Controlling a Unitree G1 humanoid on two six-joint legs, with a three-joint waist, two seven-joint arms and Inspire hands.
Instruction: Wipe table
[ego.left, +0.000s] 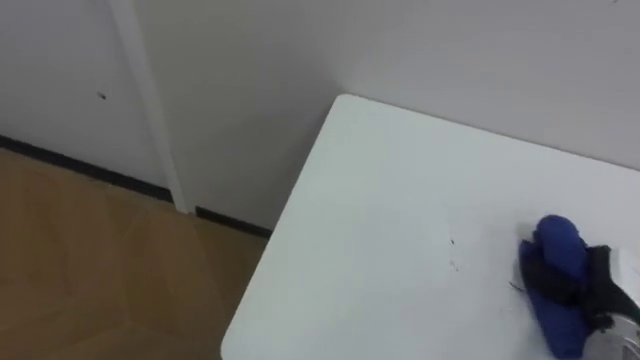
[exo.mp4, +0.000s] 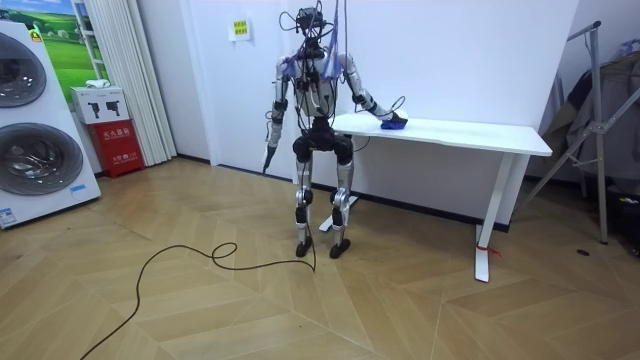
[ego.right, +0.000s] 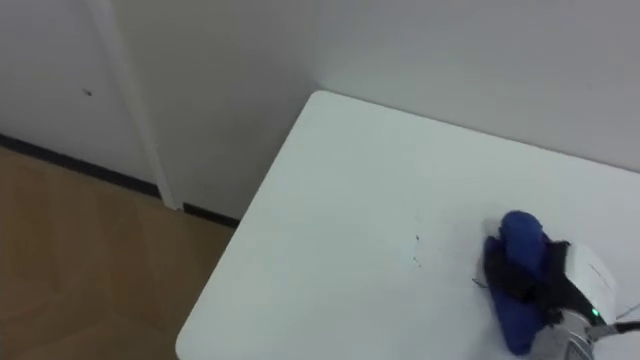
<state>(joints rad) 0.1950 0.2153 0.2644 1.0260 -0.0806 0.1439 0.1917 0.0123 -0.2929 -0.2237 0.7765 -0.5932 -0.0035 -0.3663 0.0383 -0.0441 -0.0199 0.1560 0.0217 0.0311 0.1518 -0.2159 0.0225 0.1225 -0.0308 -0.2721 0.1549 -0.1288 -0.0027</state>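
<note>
A crumpled blue cloth (ego.left: 555, 245) (ego.right: 520, 235) lies on the white table (ego.left: 380, 230) toward the right of the eye views. My right hand (ego.left: 600, 285) (ego.right: 560, 275) comes in from the lower right, its dark fingers curled over the cloth and pressing it to the tabletop. A few small dark specks (ego.left: 452, 262) mark the surface just left of the cloth. In the room view I stand at the table's (exo.mp4: 470, 133) left end facing the wall, right arm stretched out to the cloth (exo.mp4: 393, 123). My left hand (exo.mp4: 266, 157) hangs at my side.
The table's corner (ego.left: 345, 98) sits close to a white wall, with wood floor (ego.left: 90, 260) to its left and a white upright post (ego.left: 150, 100). Washing machines (exo.mp4: 30, 120) and a red box (exo.mp4: 118, 132) stand at the room view's left, a metal rack (exo.mp4: 600, 120) at its right.
</note>
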